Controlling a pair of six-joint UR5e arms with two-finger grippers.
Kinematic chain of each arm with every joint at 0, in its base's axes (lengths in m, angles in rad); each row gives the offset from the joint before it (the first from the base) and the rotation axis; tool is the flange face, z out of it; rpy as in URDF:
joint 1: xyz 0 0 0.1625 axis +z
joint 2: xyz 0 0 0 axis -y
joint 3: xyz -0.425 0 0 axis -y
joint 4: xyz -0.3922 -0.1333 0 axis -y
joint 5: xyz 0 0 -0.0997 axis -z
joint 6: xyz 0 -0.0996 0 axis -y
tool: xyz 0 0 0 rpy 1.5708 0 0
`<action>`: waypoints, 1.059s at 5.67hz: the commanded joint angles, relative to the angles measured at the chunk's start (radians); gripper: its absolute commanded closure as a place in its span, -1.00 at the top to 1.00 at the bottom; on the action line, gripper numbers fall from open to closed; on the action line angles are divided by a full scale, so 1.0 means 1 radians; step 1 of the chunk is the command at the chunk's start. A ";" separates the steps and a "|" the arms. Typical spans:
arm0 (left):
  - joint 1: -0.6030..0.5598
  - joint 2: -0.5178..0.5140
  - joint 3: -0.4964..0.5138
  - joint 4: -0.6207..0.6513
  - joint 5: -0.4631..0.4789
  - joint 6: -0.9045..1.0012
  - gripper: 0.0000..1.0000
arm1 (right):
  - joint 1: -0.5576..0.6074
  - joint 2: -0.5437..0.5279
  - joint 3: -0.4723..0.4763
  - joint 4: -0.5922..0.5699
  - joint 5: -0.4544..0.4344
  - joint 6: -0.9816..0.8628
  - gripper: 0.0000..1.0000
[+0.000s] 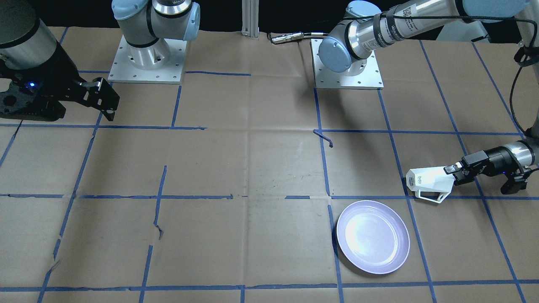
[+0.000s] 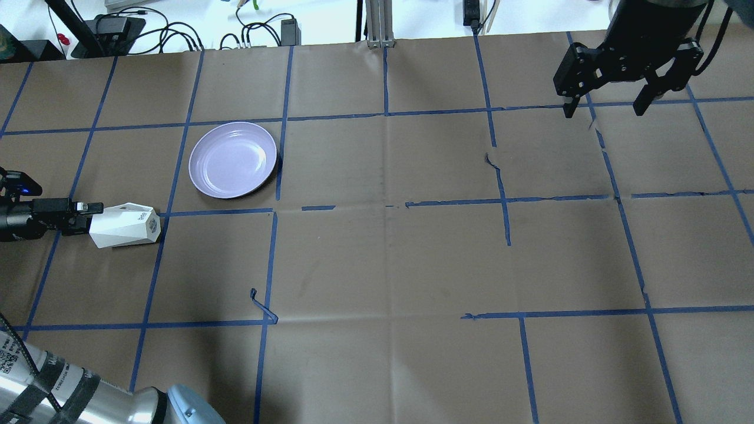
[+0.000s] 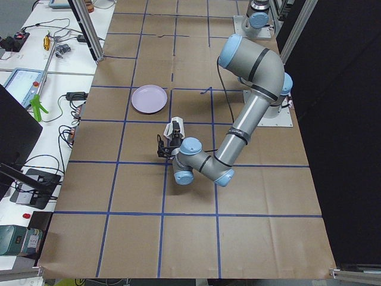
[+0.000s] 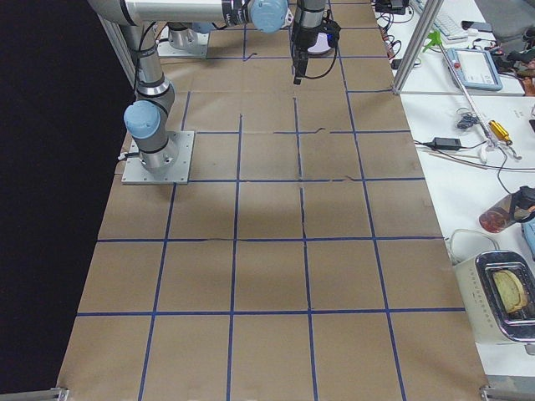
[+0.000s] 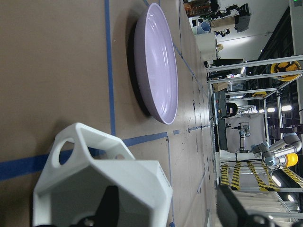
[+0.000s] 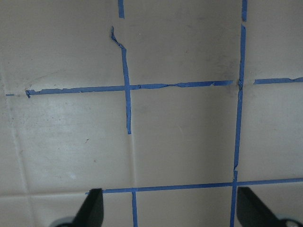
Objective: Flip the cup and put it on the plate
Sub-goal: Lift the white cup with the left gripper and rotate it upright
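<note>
**White cup (image 1: 429,182) sideways near the plate (image 1: 373,237)**

You see the left gripper (image 1: 454,174) closing on the rim of the cup. The cup is turned on its side, near the lavender plate but apart from it. The right gripper (image 2: 604,111) hangs wide open above the table (image 2: 389,265), far away, holding nothing.

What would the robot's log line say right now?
left gripper: closing on sideways cup | plate: empty, beside cup | right gripper: open, far off
</note>
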 commanded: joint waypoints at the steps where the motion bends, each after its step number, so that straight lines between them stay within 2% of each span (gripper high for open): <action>1: 0.000 0.001 0.001 -0.015 -0.002 0.002 -1.00 | 0.000 0.000 0.000 0.000 0.000 0.000 1.00; 3: 0.001 0.048 0.007 -0.059 -0.011 -0.014 -1.00 | 0.000 0.000 0.000 0.000 0.000 0.000 1.00; 5: 0.009 0.188 0.097 -0.294 -0.013 -0.069 -1.00 | 0.000 0.000 0.000 0.000 0.000 0.000 1.00; 6: 0.008 0.239 0.136 -0.358 -0.012 -0.121 -1.00 | 0.000 0.000 0.000 0.000 0.000 0.000 1.00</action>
